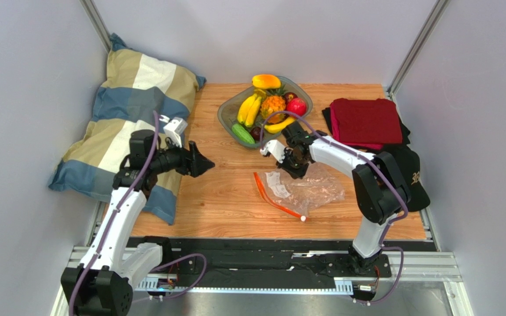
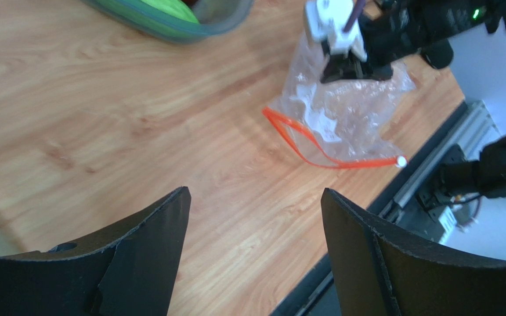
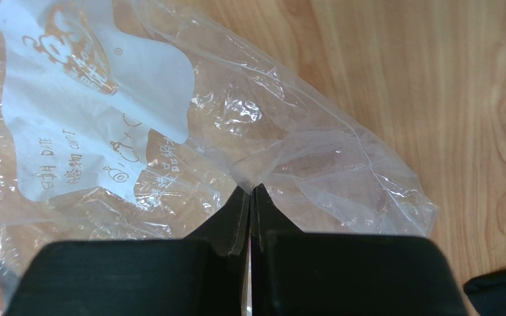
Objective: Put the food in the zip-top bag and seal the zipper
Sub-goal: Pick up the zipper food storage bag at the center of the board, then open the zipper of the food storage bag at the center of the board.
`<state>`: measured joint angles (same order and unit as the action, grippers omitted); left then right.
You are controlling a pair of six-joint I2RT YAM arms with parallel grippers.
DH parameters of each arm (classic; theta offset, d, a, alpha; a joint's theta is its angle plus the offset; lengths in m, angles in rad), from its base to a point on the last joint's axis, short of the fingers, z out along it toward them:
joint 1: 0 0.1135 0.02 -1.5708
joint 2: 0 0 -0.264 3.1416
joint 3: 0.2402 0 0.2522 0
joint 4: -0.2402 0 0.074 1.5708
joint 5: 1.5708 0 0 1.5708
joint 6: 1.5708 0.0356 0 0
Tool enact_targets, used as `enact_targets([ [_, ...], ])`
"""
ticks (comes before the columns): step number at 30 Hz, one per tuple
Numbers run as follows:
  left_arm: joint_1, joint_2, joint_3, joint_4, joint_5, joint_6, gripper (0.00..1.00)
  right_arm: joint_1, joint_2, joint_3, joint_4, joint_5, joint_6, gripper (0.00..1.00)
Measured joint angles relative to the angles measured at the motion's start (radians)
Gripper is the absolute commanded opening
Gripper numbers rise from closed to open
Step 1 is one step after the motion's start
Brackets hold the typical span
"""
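Note:
The clear zip-top bag lies crumpled on the wooden table, its orange-red zipper curving along the left side to a white slider. My right gripper is shut on a pinch of the bag's film at its far edge, beside the white printed label. The food, with bananas, pineapple, mango and cucumber, sits in the grey-green tray behind the bag. My left gripper hovers open to the left of the bag, nothing between its fingers. In its view the bag lies ahead.
A striped pillow lies at the far left under the left arm. A folded dark red cloth on black fabric sits at the right, with a black cap below it. The metal rail runs along the near edge.

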<state>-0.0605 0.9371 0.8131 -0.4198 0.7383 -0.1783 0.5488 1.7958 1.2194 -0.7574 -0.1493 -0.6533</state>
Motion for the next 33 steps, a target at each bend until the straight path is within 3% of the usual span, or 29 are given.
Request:
enact_targets([
  [6,-0.117,0.065,-0.098,0.080,-0.044,-0.086,0.84,-0.073,-0.111,0.016,0.003,-0.119,0.097,0.00],
  [12,-0.191,0.201,-0.103,0.190,-0.084,-0.165,0.84,-0.081,-0.201,0.033,0.016,-0.247,0.187,0.00],
  [23,-0.295,0.278,-0.096,0.325,-0.089,-0.238,0.84,-0.085,-0.206,0.041,0.024,-0.335,0.322,0.00],
  [26,-0.335,0.286,-0.096,0.351,-0.108,-0.244,0.80,-0.090,-0.206,0.041,0.033,-0.361,0.351,0.00],
  [27,-0.346,0.293,-0.096,0.356,-0.116,-0.246,0.73,-0.092,-0.206,0.041,0.037,-0.371,0.360,0.00],
  [28,-0.355,0.302,-0.096,0.359,-0.122,-0.249,0.57,-0.093,-0.206,0.041,0.040,-0.380,0.368,0.00],
  [30,-0.366,0.323,-0.093,0.358,-0.129,-0.261,0.35,-0.097,-0.208,0.040,0.046,-0.400,0.386,0.00],
  [31,-0.370,0.335,-0.088,0.356,-0.130,-0.264,0.06,-0.100,-0.212,0.039,0.052,-0.412,0.396,0.00],
  [32,-0.370,0.346,-0.079,0.352,-0.130,-0.269,0.00,-0.103,-0.216,0.038,0.057,-0.420,0.406,0.02],
  [33,-0.370,0.357,-0.068,0.346,-0.129,-0.277,0.00,-0.106,-0.220,0.038,0.063,-0.426,0.418,0.25],
])
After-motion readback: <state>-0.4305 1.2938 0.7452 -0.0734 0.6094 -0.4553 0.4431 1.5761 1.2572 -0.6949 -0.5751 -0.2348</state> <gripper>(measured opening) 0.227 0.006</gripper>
